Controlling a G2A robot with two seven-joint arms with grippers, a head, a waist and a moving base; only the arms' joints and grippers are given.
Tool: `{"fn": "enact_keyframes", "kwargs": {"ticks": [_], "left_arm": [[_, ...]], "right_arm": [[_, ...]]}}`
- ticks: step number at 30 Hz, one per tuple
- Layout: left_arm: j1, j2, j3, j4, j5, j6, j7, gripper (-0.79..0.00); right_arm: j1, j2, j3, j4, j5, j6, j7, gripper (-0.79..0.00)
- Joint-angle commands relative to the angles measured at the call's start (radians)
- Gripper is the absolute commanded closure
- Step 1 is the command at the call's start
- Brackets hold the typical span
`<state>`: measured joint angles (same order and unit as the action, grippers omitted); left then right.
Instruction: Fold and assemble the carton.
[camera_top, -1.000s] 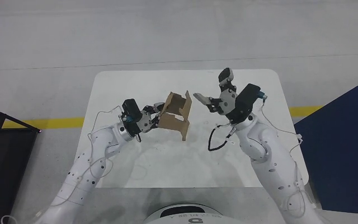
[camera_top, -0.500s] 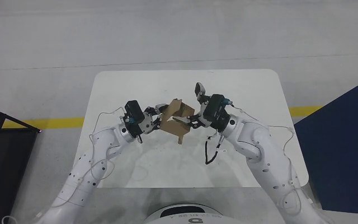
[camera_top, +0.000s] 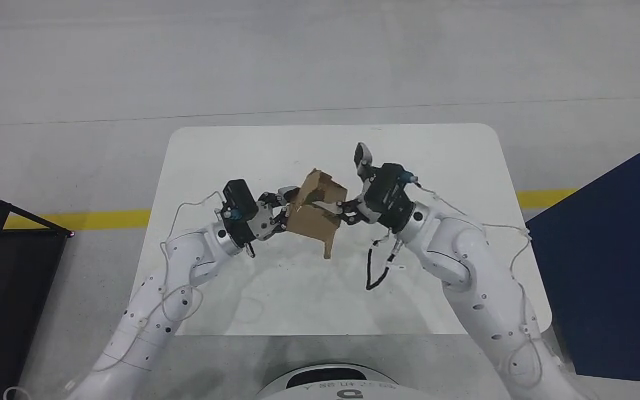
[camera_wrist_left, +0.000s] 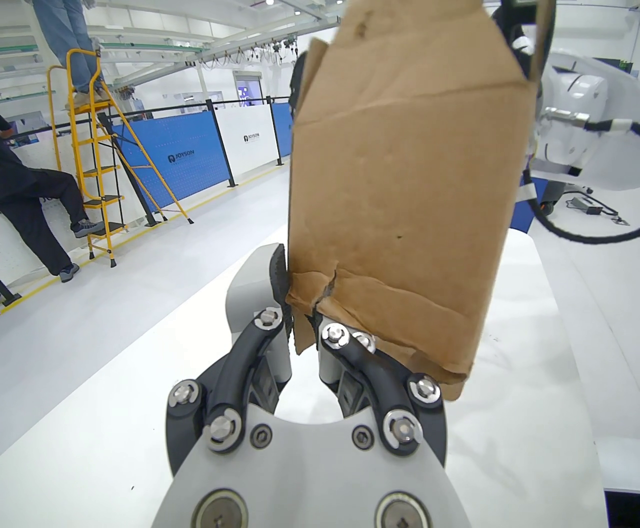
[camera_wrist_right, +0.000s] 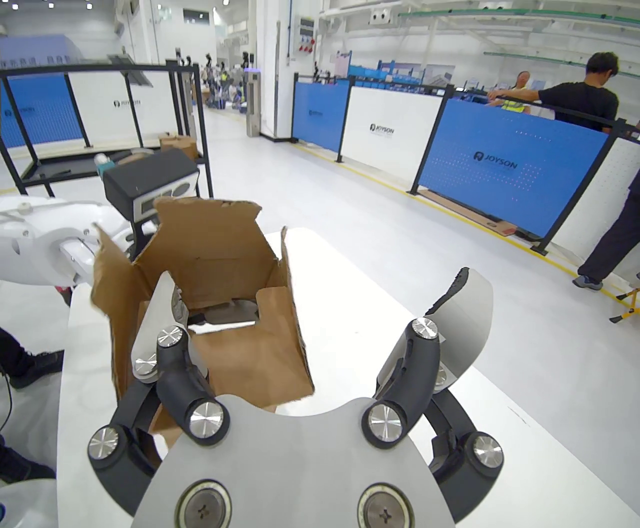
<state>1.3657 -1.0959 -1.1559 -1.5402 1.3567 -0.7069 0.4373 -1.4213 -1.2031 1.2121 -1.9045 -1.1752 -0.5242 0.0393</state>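
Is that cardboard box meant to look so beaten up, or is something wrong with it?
The carton does look worn. One edge is crumpled and split right where the left gripper pinches it, and its flap edges are ragged rather than clean-cut.

Left arm (camera_top: 170, 275) extends forward and inward with the elbow bent. The left gripper (camera_wrist_left: 300, 305) is clamped on a torn edge of the carton (camera_wrist_left: 400, 175). Right arm (camera_top: 470, 270) angles inward toward it. The right gripper (camera_wrist_right: 315, 300) is spread wide, with one finger (camera_wrist_right: 160, 305) at the carton's open end.
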Motion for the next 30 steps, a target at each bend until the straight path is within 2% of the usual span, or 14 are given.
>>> {"fn": "enact_keyframes", "kwargs": {"ticks": [1,4,14,20,26,30], "left_arm": [[0.001,-0.001,0.001,0.004,-0.016,-0.007,-0.002,0.000],[-0.001,-0.002,-0.001,0.014,-0.044,-0.011,-0.010,0.000],[0.002,-0.004,0.002,0.005,-0.042,0.026,-0.041,0.000],[0.000,-0.009,0.011,-0.004,-0.072,0.063,-0.093,0.000],[0.003,-0.010,0.014,-0.020,-0.071,0.062,-0.081,0.000],[0.012,-0.009,0.008,-0.031,-0.063,0.057,-0.065,0.000]], "right_arm": [[-0.015,0.000,0.017,-0.011,0.016,0.016,-0.048,-0.785],[-0.048,-0.003,0.054,-0.025,0.066,0.084,-0.164,-0.785],[-0.055,-0.003,0.050,-0.033,0.082,0.082,-0.167,-0.785],[-0.089,0.004,0.043,-0.078,0.086,-0.020,-0.132,-0.785],[-0.057,0.002,-0.016,-0.043,0.027,-0.004,-0.033,-0.785],[-0.033,-0.003,-0.038,-0.017,0.071,0.017,-0.013,-0.785]]}}
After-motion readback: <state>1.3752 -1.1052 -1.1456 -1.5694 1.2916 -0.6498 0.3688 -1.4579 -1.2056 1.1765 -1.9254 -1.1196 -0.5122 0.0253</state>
